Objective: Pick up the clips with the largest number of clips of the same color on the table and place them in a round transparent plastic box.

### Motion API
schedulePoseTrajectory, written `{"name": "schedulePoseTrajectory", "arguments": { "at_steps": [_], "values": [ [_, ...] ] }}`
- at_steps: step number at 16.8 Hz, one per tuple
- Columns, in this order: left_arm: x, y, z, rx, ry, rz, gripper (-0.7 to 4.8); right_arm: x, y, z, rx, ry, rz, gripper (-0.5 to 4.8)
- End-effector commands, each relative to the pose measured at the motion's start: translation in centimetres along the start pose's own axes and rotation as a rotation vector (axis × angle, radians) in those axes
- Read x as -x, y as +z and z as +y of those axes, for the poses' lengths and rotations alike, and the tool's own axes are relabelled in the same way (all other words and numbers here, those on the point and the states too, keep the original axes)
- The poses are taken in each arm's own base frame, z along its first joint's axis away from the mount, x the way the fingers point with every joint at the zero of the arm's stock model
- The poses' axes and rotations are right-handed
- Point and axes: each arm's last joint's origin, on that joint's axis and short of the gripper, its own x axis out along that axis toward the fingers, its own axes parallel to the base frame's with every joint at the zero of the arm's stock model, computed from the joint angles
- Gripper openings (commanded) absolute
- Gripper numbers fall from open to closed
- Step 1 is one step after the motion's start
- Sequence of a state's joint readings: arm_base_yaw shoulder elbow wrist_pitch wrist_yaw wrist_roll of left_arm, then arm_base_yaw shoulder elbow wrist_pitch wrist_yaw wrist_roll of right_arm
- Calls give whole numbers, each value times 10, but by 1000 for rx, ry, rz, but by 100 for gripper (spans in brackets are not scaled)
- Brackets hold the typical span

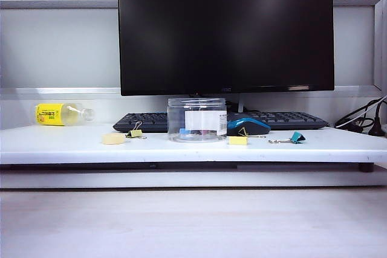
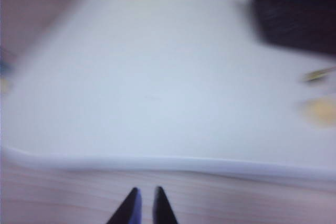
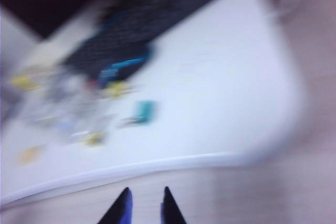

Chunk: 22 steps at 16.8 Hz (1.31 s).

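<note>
Exterior view | clips: one (image 1: 136, 133) at 9 o'clock of the round transparent plastic box (image 1: 196, 119), two (image 1: 238, 140) at 4 o'clock | left tool (image 2: 144, 203) nearer the first, right tool (image 3: 144, 203) the others | both tools out of frame, nearly closed, empty, short of the counter (image 1: 66, 143).

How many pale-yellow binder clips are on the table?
3: one clip left of the round transparent plastic box, two to its right, before the mouse. The box could hide more.

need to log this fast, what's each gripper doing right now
left gripper: nearly closed, holding nothing, short of the white table.
right gripper: nearly closed, empty, also off the table.
</note>
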<state>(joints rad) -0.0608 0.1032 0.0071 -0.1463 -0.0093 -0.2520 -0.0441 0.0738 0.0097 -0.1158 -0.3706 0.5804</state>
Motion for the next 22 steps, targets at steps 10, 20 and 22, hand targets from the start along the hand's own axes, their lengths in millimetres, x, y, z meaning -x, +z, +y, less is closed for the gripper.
{"name": "schedulePoseTrajectory", "arguments": {
  "at_steps": [10,20,22],
  "values": [
    [21,48,-29,304,-673,-38,186,22,55,52,170,248,-79,231],
    [-11,104,-45,62,-508,308,247,-39,116,71,118,85,272,244],
    [-43,120,-59,-68,-490,345,247,-59,108,82,130,197,365,244]
  ]
}}
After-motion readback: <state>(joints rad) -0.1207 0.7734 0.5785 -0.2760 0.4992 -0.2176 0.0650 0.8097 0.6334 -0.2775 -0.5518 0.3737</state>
